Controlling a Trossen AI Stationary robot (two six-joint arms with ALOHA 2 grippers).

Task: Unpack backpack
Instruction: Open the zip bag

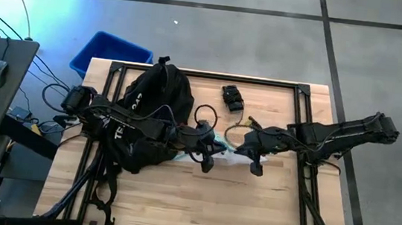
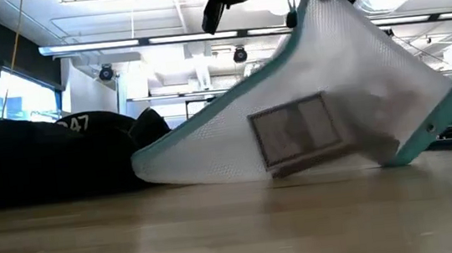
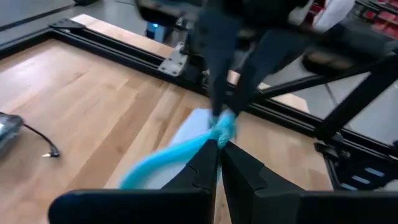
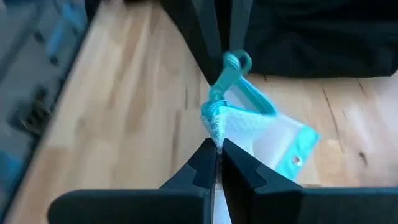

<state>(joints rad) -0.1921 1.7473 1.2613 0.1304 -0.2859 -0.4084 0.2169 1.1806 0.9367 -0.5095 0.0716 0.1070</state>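
The black backpack (image 1: 148,118) lies on the left half of the wooden table (image 1: 176,207). To its right, a white mesh pouch with teal edging (image 2: 323,91) stands tilted; a grey flat item (image 2: 298,134) shows inside it. My left gripper (image 3: 219,155) and my right gripper (image 4: 216,154) are both shut on the pouch's upper part, facing each other a little way apart over the table's middle (image 1: 228,154). My left gripper pinches the pouch's teal edge (image 3: 219,134) between its two fingertips, coming from the table's left and slanting slightly down. The teal band runs back from the fingers toward the backpack. My right gripper pinches a bunched corner of white mesh and teal trim (image 4: 214,127) between its fingertips, coming from the table's right and slanting down. The pouch hangs below both holds, its lower edge (image 2: 215,178) at the tabletop.
A blue bin (image 1: 110,52) stands on the floor beyond the table's far left corner. A small black item (image 1: 232,97) and loose cables (image 1: 206,115) lie on the far half of the table. The near half of the wood is bare except for a black backpack strap on its left part.
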